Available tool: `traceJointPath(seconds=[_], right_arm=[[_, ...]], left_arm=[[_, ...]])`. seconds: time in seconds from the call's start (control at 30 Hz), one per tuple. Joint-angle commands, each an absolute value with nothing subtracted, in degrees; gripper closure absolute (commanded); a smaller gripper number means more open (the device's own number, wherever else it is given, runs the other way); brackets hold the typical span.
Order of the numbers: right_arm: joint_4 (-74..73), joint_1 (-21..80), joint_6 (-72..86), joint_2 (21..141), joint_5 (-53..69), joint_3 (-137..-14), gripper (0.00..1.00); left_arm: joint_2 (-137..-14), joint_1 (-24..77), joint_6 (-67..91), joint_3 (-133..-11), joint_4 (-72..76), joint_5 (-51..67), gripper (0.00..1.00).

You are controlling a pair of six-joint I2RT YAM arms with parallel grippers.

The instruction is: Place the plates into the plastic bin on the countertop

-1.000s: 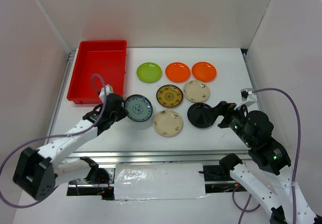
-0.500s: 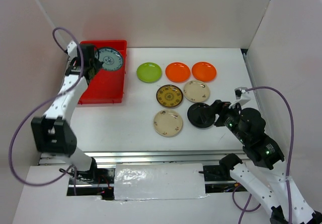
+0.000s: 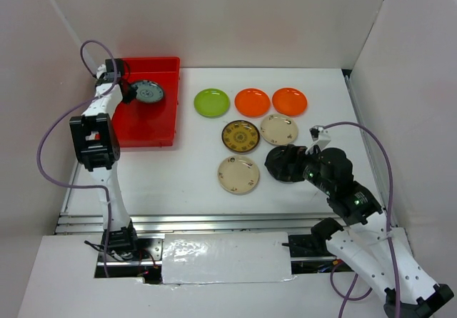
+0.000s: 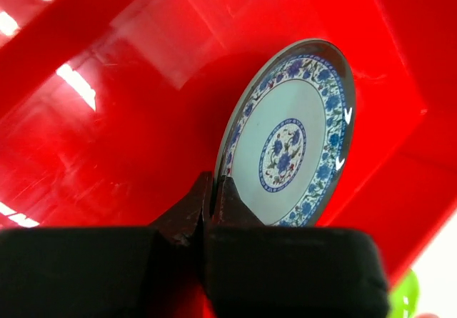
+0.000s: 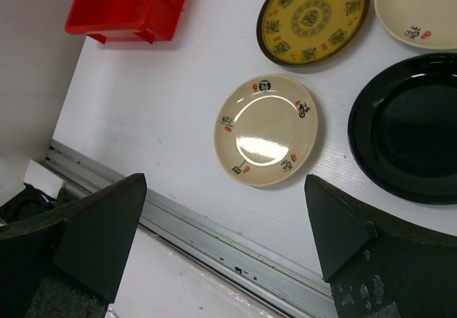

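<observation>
My left gripper [image 3: 133,91] [image 4: 214,188] is shut on the rim of the blue-grey patterned plate [image 3: 149,91] [image 4: 293,143]. It holds the plate on edge inside the back of the red plastic bin [image 3: 153,126] [image 4: 107,118]. On the white countertop [image 3: 178,175] lie a lime green plate [image 3: 212,102], two orange plates [image 3: 252,101] [image 3: 289,101], an olive-gold one [image 3: 240,136] [image 5: 313,14] and two cream ones [image 3: 279,128] [image 3: 238,174] [image 5: 266,129]. My right gripper [image 3: 284,161] [image 5: 225,182] hangs open over the black plate [image 5: 407,128], holding nothing.
White walls [image 3: 214,18] enclose the countertop at the back and both sides. A metal rail [image 3: 214,221] [image 5: 235,250] runs along the near edge. Purple cables [image 3: 50,139] loop from both arms. The left arm's links [image 3: 93,143] stand upright beside the bin's left wall.
The left arm lifted the blue-grey plate from the countertop's front left, swung it up to the bin and turned it on edge. The right gripper slid left over the black plate.
</observation>
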State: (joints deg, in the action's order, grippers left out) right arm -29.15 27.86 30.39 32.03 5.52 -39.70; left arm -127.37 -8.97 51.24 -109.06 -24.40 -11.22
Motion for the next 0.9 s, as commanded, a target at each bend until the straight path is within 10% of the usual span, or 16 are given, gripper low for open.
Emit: traceJointPath(seconds=[0.0,0.13,0.33,0.57,0.87], right_arm=[[-25.05,27.69,30.32,32.69,7.82,-41.21,0.00],[-25.05,27.77,29.79,33.57,7.65,-42.28,0.00],[-23.82,27.69,30.49,35.15,6.42,-43.07,0.00],[-31.02,24.79,37.00,40.51,-9.47,-47.98,0.00],[-29.27,19.52,34.90,32.09,-1.07,-47.46,0.00]], left_arm=[[-129.02,-9.49,51.41,-112.85,-24.17,-8.00,0.87],[-123.33,-8.79,51.24,-107.95,-22.94,-9.83,0.01],[-102.34,-2.74,49.40,-100.48,-28.39,-23.37,0.01],[-79.40,15.36,46.22,-74.57,-21.04,-4.33,0.01],[-81.46,35.06,43.51,-49.68,-6.43,-0.45,0.01]])
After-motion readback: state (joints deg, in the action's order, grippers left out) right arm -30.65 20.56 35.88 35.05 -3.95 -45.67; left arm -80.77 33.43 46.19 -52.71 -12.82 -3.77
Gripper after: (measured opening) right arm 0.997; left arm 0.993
